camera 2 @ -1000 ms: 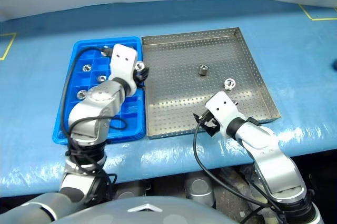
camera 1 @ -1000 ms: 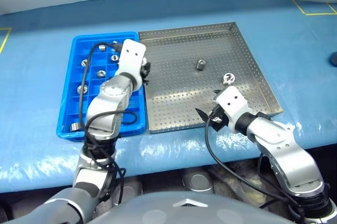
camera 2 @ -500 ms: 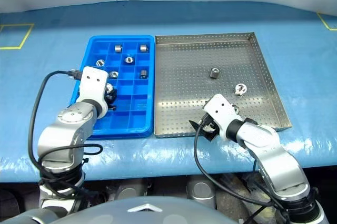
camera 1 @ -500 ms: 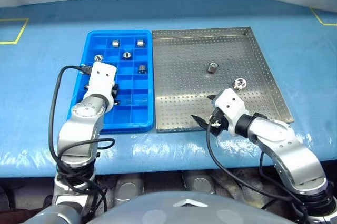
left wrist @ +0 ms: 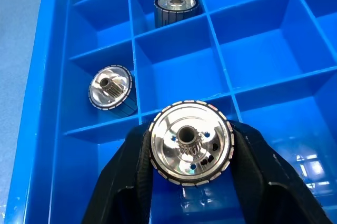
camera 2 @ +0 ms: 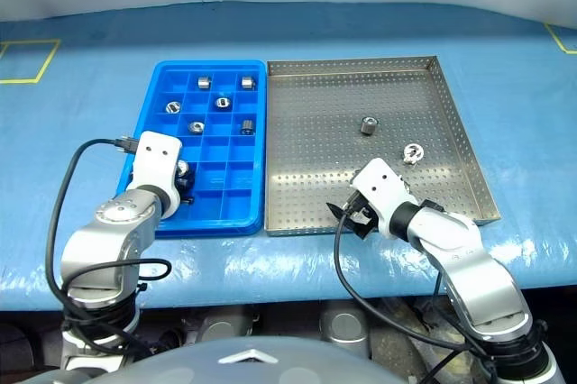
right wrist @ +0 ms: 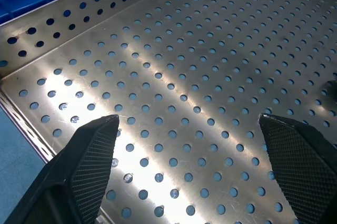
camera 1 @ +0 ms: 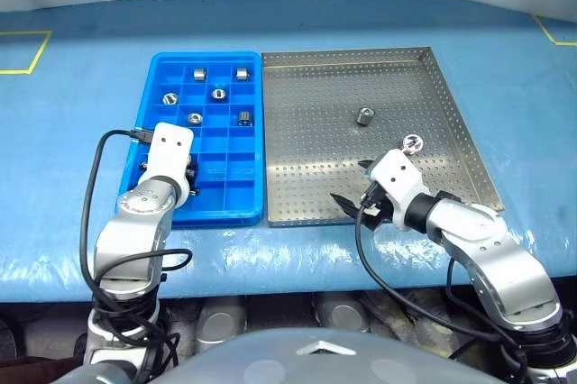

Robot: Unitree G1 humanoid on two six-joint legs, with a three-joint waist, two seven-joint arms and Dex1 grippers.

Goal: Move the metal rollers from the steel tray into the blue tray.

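We've got a shiny roller (left wrist: 190,142) pinched between the left gripper (left wrist: 192,153) fingers, its toothed centre hole facing us, over a near compartment of the blue tray (camera 1: 147,96). Two more rollers (camera 1: 364,116) sit in the steel tray (camera 1: 315,195), where our right gripper (right wrist: 192,166) hangs spread wide, empty.

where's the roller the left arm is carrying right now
It sits between the fingers of the left end effector, over a compartment on the near left side of the blue tray, just nearer than another roller already lying in a compartment.
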